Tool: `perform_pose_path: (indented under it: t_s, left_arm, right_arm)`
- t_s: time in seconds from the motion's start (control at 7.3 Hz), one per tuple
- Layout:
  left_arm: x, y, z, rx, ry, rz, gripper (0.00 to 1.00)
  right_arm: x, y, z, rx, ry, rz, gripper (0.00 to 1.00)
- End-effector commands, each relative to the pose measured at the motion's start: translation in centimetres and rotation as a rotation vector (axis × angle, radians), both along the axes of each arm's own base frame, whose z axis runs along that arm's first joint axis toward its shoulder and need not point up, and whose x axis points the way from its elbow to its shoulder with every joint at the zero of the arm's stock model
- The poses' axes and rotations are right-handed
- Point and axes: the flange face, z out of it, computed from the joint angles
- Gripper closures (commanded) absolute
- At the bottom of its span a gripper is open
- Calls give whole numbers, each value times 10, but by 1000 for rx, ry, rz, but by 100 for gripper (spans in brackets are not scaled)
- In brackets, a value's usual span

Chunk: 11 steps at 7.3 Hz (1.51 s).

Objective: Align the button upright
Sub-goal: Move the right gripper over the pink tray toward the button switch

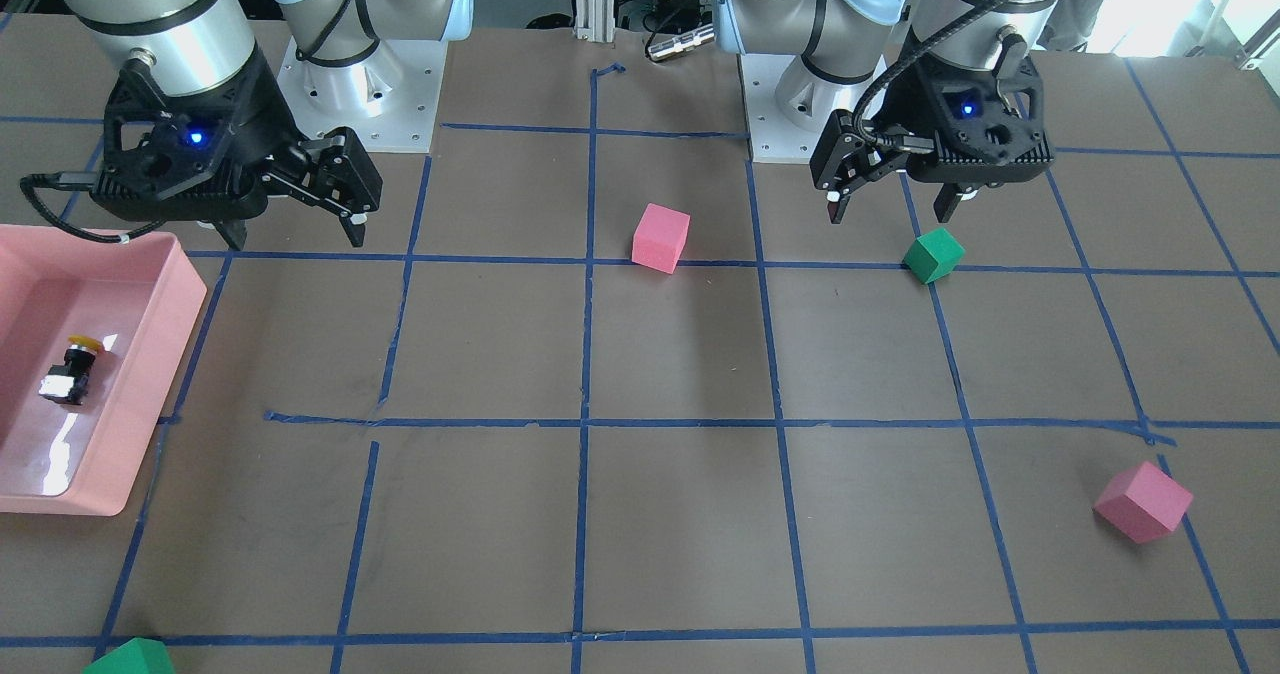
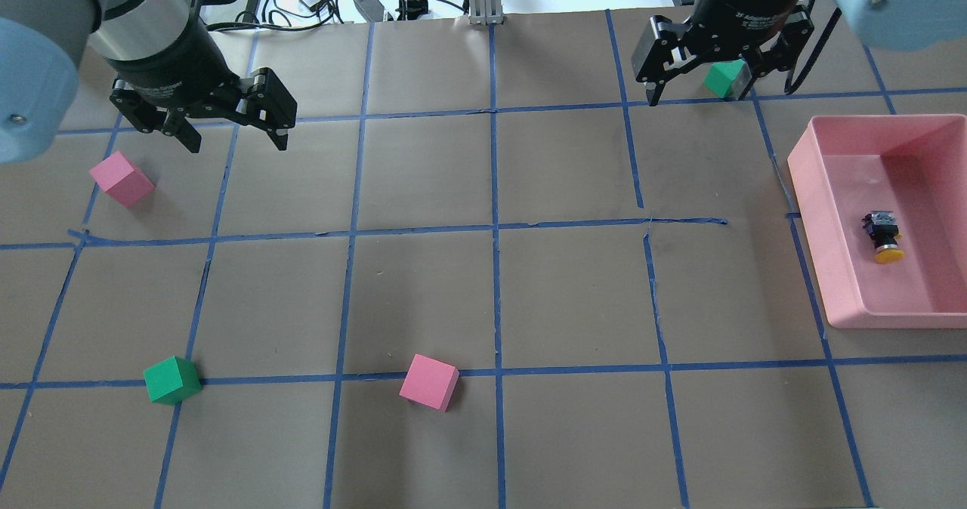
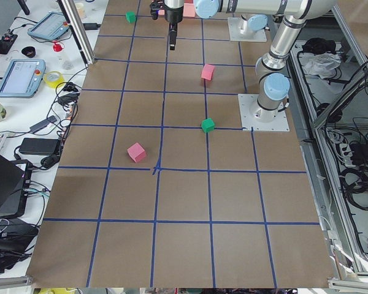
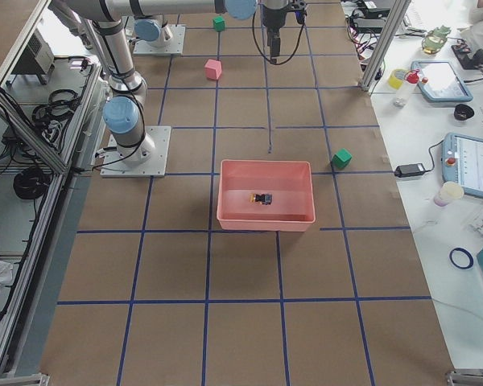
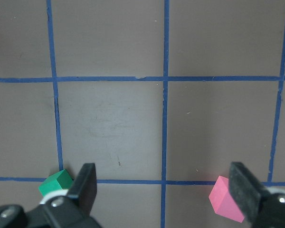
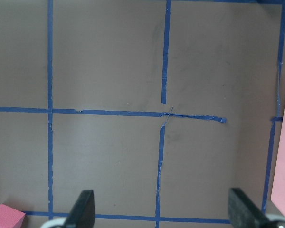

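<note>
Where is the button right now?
In the overhead view the button lies on its side inside the pink tray at the right edge, on the robot's right side, cap toward the robot.

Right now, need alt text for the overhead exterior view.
A yellow-capped push-button lies on its side in the pink tray at the right edge. The left gripper and right gripper hang open and empty over the far side of the blue-taped table. Scattered on it: two pink foam cubes and two green foam cubes.
</note>
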Motion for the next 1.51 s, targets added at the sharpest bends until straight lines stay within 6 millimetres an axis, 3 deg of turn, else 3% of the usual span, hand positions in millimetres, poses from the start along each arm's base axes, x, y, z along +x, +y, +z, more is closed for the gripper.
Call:
perform_pose_path:
  t_s: [0.0,0.14,0.41,0.55,0.82,0.96,1.1,1.37]
  left_arm:
    - [-1,0,0,-1,0,-1,0]
    - [-1,0,1,-3,0,-1,0]
    - [0,1,2,-3,0,1,0]
    - [0,0,2,-4,0,1,0]
    - [-1,0,1,-3,3,-1,0]
    - [-1,-2,-1,-3,9,-2,0]
    - [0,-2,-1,-3,11,0,0]
    - [0,-3,-1,-1,21,1,0]
  right_arm:
    - [-28,-20,-6,-52,86,-9,0]
    - [-50,-35,-10,-83,143,27,0]
    - [-124,-55,-33,-35,109,-75,0]
    - [-155,-67,-58,7,87,-44,0]
    - [-247,-74,-93,29,61,-106,0]
    - [-283,-76,-124,28,49,-109,0]
    - [-313,-65,-147,42,40,-117,0]
    - [-339,-40,-193,97,0,-167,0]
